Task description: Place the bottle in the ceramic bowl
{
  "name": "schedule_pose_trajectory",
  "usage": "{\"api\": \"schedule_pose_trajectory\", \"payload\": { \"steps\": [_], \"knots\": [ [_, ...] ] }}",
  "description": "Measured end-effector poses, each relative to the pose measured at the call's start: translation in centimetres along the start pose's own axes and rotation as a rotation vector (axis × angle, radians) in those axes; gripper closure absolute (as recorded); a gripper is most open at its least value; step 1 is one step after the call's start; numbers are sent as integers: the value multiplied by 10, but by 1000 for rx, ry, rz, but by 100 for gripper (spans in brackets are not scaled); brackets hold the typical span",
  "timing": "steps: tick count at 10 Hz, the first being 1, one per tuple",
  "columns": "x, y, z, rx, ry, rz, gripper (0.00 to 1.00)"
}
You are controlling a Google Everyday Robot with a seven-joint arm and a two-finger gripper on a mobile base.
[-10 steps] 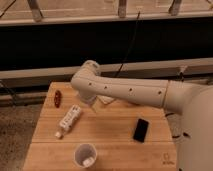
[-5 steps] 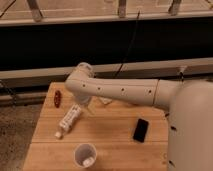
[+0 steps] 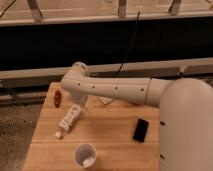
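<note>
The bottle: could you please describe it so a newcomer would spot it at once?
On the wooden table, look at the left half, below the bend of the white arm, where the gripper hangs. The bottle lies on its side there, slim and white with a label, unlike the upright white cup in front and the flat black device to the right.

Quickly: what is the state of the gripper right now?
Gripper: open, holding nothing, well above the wooden table, beside the upper end of the lying bottle.
</note>
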Motion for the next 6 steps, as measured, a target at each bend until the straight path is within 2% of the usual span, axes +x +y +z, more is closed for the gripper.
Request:
{"api": "schedule_pose_trajectory", "payload": {
  "steps": [2,4,6],
  "knots": [
    [4,-2,7,-7,-6,-35,20],
    [-2,-16,15,-11,-25,-73,20],
    [3,-13,23,-29,-30,-103,20]
  ]
}}
